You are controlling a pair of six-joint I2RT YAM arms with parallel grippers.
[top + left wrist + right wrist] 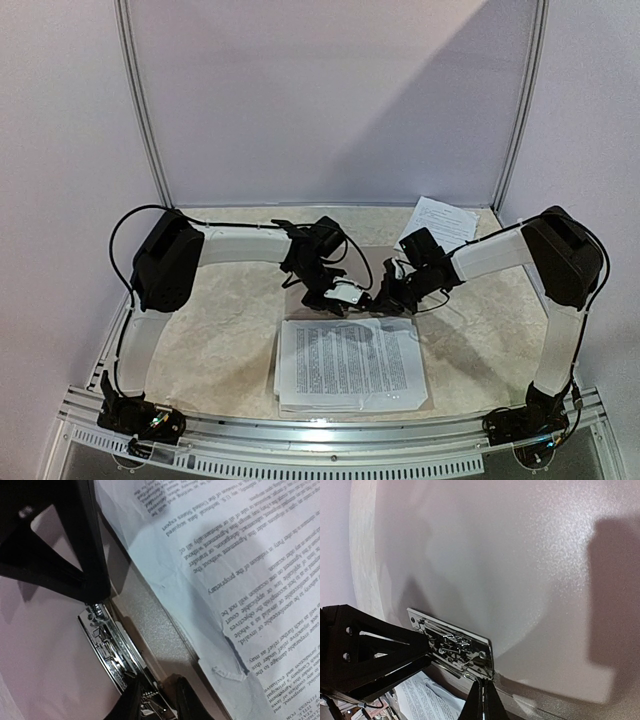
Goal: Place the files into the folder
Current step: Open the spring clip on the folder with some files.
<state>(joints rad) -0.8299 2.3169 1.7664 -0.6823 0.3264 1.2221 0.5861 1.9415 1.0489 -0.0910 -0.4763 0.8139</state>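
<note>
Left gripper (338, 293), fingers slightly apart, clamps the metal clip (455, 647) at the files' (350, 362) 12 o'clock edge; right gripper (388, 298), fingers pressed together, touches the clip's 5 o'clock corner.

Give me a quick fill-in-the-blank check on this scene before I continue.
1. The printed papers lie stacked on the brown ____.
2. One loose sheet lies at the table's far ____ corner.
3. The right tool, by the metal clip, is ____.
Missing words: folder; right; shut.
</note>
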